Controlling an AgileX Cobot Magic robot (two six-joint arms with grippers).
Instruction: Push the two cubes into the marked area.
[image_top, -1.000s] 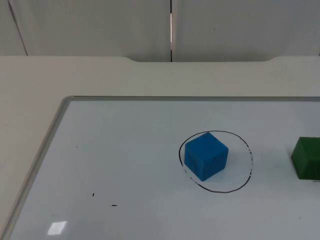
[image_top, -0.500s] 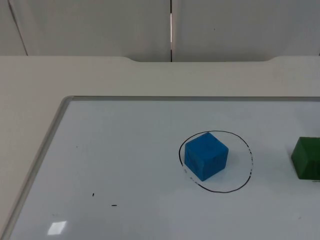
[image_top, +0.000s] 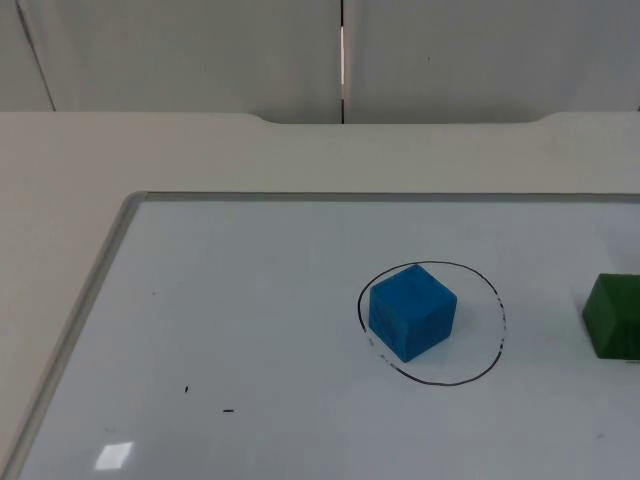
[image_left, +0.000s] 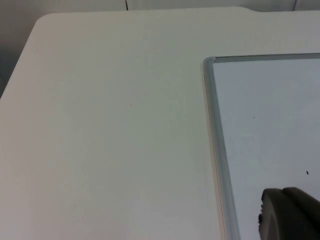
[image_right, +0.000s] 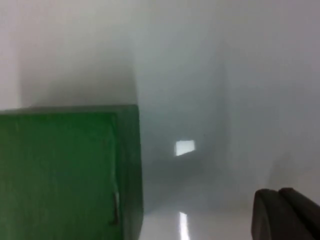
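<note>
A blue cube (image_top: 412, 310) stands inside the black hand-drawn circle (image_top: 497, 325) on the whiteboard, in its left half. A green cube (image_top: 614, 315) rests on the board to the right of the circle, apart from it and cut off by the top view's right edge. The right wrist view has this green cube (image_right: 67, 172) very close, with my right gripper (image_right: 286, 214) just beside it. My left gripper (image_left: 291, 216) is held high, outside the top view, far from both cubes.
The whiteboard's grey frame (image_top: 85, 295) runs along the left and the far side. Bare cream table (image_top: 200, 150) lies beyond it, up to the grey partition wall (image_top: 200, 50). Two small black marks (image_top: 227, 410) dot the board's near left.
</note>
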